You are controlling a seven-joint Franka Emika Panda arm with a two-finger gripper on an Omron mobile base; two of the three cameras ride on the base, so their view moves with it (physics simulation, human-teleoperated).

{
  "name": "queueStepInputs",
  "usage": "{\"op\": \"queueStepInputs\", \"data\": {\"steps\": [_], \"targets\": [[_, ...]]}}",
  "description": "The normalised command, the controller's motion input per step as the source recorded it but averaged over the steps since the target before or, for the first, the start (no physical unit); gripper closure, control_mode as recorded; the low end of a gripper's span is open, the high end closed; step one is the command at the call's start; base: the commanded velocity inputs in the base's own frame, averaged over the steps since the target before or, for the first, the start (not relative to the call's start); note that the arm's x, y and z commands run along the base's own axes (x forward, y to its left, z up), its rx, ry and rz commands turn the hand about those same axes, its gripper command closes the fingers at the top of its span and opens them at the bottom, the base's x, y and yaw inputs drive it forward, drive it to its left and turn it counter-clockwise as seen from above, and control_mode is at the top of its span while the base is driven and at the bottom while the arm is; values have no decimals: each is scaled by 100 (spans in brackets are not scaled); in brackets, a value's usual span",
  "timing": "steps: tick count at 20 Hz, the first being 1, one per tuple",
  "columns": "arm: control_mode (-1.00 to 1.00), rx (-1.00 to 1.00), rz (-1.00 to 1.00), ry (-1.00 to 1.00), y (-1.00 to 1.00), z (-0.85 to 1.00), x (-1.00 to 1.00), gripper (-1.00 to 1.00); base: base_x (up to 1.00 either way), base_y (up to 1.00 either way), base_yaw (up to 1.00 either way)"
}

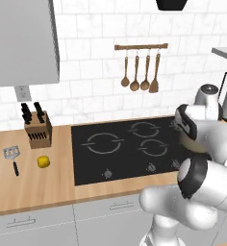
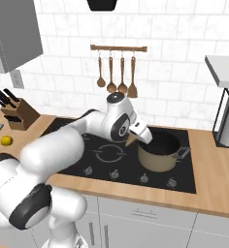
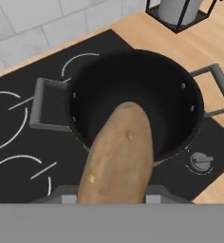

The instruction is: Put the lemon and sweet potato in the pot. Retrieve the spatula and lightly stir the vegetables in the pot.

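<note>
Item in hand: brown-orange oval sweet potato [image 3: 117,156], pinched in the gripper [image 2: 134,137], held just left of the empty round dark grey pot [image 3: 133,90] on the cooktop; not yet dropped. Outstanding, far left counter: bright yellow lemon [image 1: 44,162]; slotted silver-headed, black-handled spatula [image 1: 12,157]. Stirring pending.

White arm reaches forward and rightward, wrist bent down; the tool [image 2: 132,141] grips a sweet potato [image 3: 117,156]

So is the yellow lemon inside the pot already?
No, the lemon lies on the wooden counter beside the spatula, far from the pot on the stove.
</note>
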Motion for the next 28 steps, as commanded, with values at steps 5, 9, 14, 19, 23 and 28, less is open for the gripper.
{"op": "queueStepInputs", "data": {"steps": [5,9,14,19,23,28], "targets": [[-100,5,0,5,-100,-20,36,100,0,0,0],[-100,7,0,8,-80,-9,41,100,0,0,0],[-100,6,0,13,-18,-24,58,100,0,0,0],[-100,1,0,13,0,-45,45,100,0,0,0],[-100,0,0,3,0,-55,5,100,0,0,0],[-100,0,0,0,0,-43,1,100,0,0,0]]}}
